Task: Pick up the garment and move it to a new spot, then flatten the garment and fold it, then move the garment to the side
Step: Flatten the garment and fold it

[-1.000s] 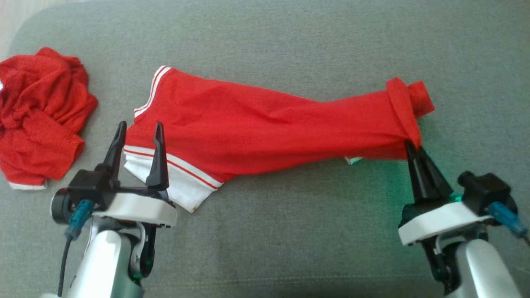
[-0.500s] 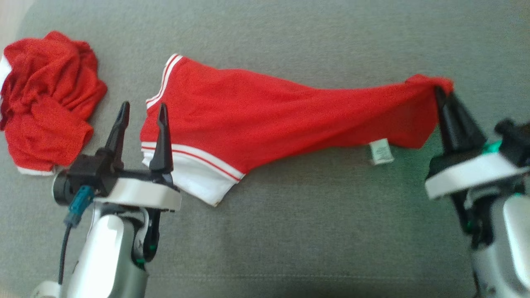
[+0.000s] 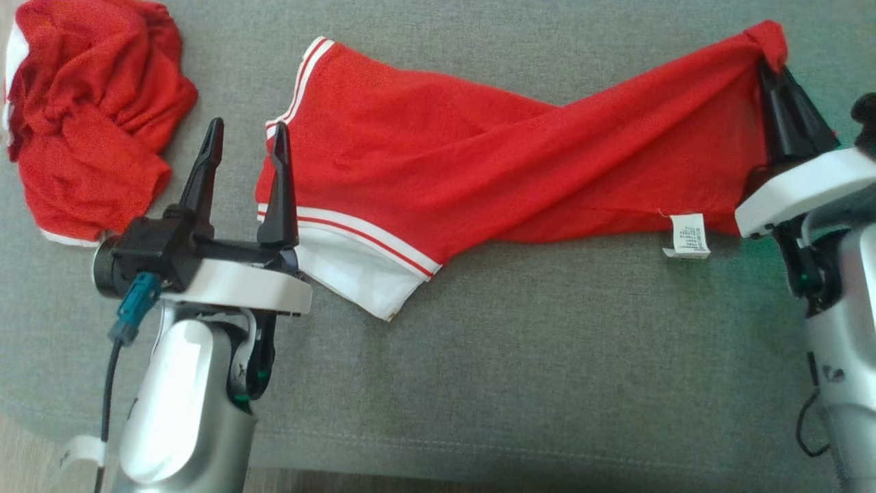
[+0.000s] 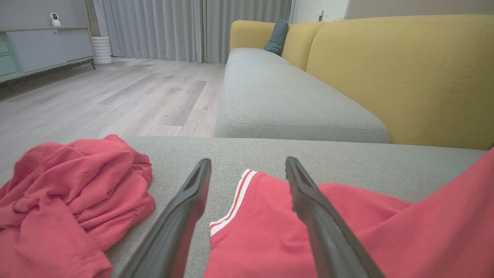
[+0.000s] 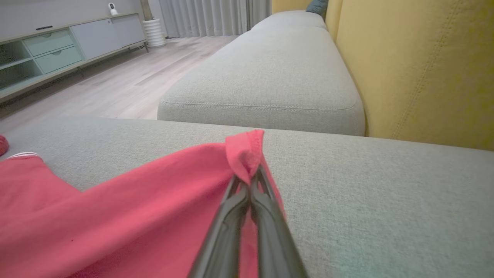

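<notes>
Between the spread left claw (image 3: 248,127) and the right claw (image 3: 768,68) clamping its end, a red garment (image 3: 479,157) stretches lengthwise, white-striped hem leftward.

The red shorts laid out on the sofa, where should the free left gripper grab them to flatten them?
I'd take the white striped leg hem, coming from the left end. The right gripper is shut on the opposite end, so the shorts are stretched toward it, and the hem lies flat beside the open left gripper.

The garment (image 3: 479,157) carries a white tag (image 3: 688,236) whose print is unreadable
</notes>
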Robot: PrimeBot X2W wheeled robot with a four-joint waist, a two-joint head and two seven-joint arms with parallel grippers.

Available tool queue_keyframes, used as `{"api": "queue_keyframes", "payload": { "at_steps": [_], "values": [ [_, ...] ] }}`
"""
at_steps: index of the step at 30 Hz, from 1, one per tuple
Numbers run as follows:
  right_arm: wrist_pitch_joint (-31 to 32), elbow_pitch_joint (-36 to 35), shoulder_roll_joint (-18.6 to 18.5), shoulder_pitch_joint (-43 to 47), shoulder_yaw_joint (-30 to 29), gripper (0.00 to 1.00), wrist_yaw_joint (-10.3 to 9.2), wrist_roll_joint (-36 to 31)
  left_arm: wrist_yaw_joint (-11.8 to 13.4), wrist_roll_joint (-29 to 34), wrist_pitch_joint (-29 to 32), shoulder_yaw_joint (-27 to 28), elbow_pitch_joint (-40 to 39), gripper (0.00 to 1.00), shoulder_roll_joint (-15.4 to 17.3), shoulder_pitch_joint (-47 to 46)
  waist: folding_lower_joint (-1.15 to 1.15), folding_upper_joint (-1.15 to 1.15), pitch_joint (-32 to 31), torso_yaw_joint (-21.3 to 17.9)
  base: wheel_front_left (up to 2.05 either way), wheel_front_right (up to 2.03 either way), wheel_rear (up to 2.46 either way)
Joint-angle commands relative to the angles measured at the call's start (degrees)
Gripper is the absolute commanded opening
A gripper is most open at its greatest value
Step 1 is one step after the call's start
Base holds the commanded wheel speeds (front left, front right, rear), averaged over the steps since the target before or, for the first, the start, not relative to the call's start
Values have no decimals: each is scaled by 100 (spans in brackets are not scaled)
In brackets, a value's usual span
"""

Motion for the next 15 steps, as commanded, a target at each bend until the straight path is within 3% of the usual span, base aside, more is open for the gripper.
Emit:
{"api": "queue_keyframes", "payload": {
  "at_steps": [1,8,15],
  "values": [
    [-122,-77,-56,-93,103,100,-5,45,-20,76,-69,163,-155,100,47,-160,-1,0,5,-19,0,0,0],
    [-740,230,145,106,-11,100,-5,142,-54,160,-69,254,-59,100,38,-54,-1,0,-185,-246,0,0,0],
    [-1137,-308,359,860,-282,100,-5,-51,-58,209,-69,383,34,100,75,220,-1,0,-594,-504,0,0,0]
  ]
}}
